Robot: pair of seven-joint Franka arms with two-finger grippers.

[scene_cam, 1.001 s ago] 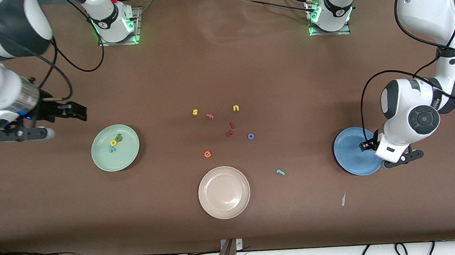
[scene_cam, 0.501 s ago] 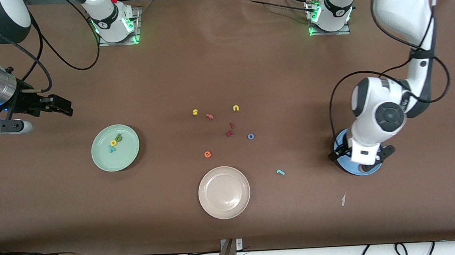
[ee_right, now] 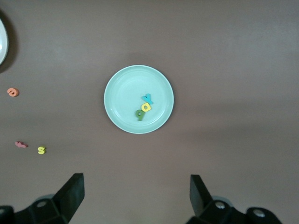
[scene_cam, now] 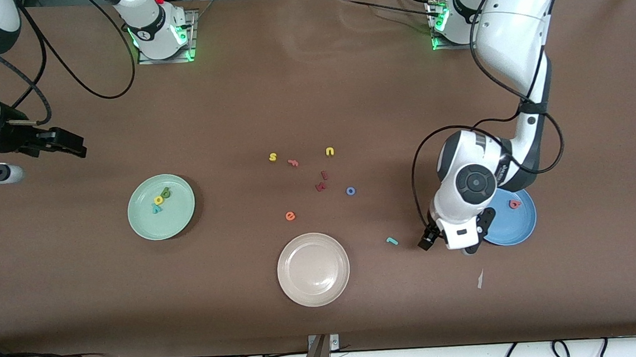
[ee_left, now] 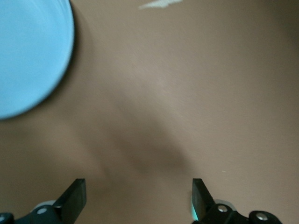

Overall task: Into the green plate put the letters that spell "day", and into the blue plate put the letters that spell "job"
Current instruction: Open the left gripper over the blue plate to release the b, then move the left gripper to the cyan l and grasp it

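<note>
The green plate holds the green d, yellow a and teal y. In the right wrist view the green plate shows them too. The blue plate holds the salmon b. The blue o and teal j lie on the table. My left gripper is open and empty, low over the table between the j and the blue plate. My right gripper hangs open and empty over the table at the right arm's end.
A beige plate sits near the front edge. Loose letters lie mid-table: yellow s, yellow u, salmon f, dark red letters and orange e. A white paper scrap lies nearer the front camera than the blue plate.
The left gripper opened over the blue plate, leaving the b in it, and swung toward the j. The right arm drew back toward its end of the table.
</note>
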